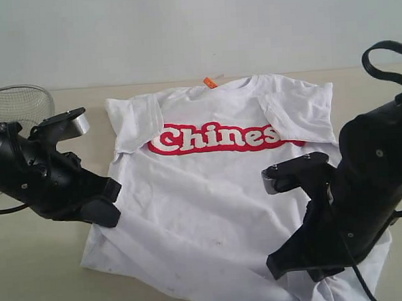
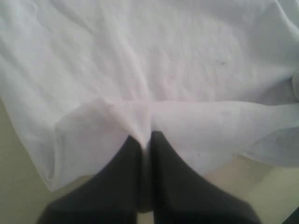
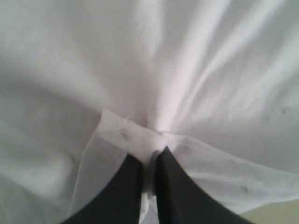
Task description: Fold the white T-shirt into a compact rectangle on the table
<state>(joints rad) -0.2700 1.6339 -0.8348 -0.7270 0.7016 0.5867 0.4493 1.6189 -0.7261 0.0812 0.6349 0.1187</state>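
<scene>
Wire mesh bowl (image 1: 19, 104) blocks the far left; table (image 1: 32, 283) beside it lies open.

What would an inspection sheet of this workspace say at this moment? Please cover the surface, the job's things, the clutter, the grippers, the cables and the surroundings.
Surface: pale beige table, matte, much wider than the shirt.
Job's things: white T-shirt spread front up, red lettering band showing, orange neck tag at the far edge; not yet a rectangle.
Clutter: wire mesh bowl at the far left, apart from the shirt.
Grippers: left gripper and right gripper each shut on a lower edge of the shirt.
Cables: black cable looping above the right arm.
Surroundings: plain pale wall behind.
</scene>
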